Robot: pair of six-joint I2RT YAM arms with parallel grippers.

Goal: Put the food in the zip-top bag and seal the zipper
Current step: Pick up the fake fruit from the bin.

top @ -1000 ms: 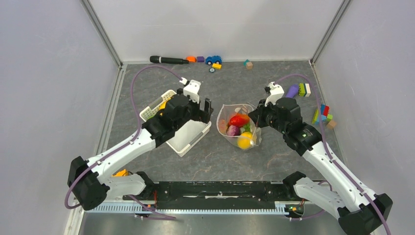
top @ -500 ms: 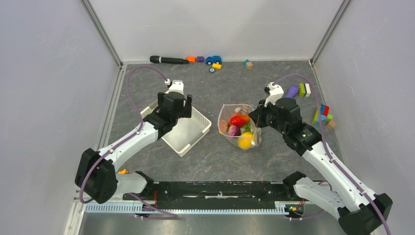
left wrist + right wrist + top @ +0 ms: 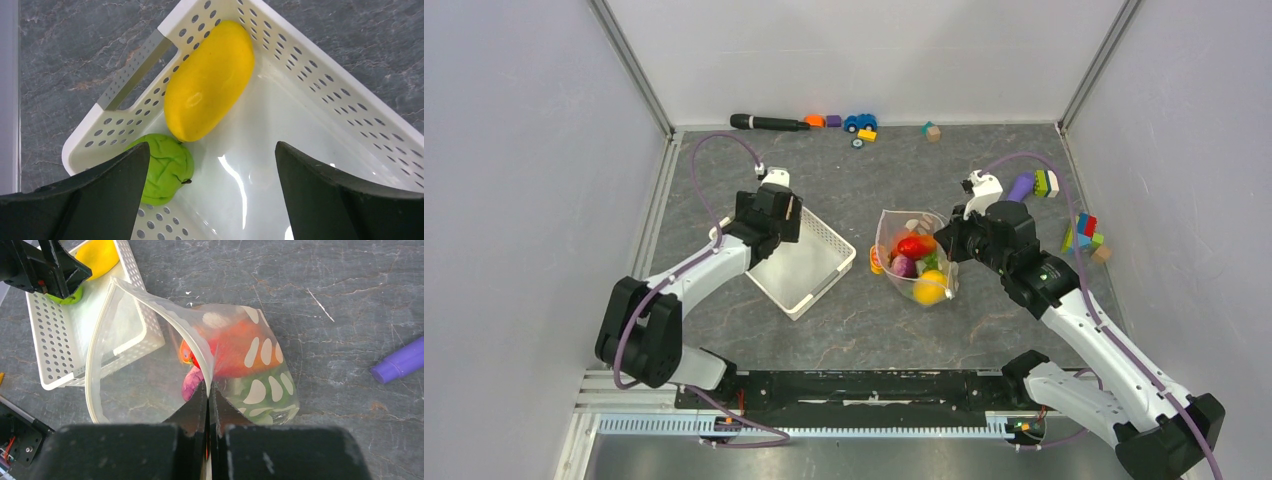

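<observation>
Left gripper jaws wide apart above white basket, over mango and green pepper. Right gripper pinched on zip-top bag rim, mouth open. Risks: thin pinch probably slips and mouth collapses; smooth mango squirts from fingers

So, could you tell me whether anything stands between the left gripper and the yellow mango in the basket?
Nothing visible does. The left gripper is open above the white basket, and the yellow mango lies uncovered against its wall. The green pepper touches the mango's near end.
</observation>
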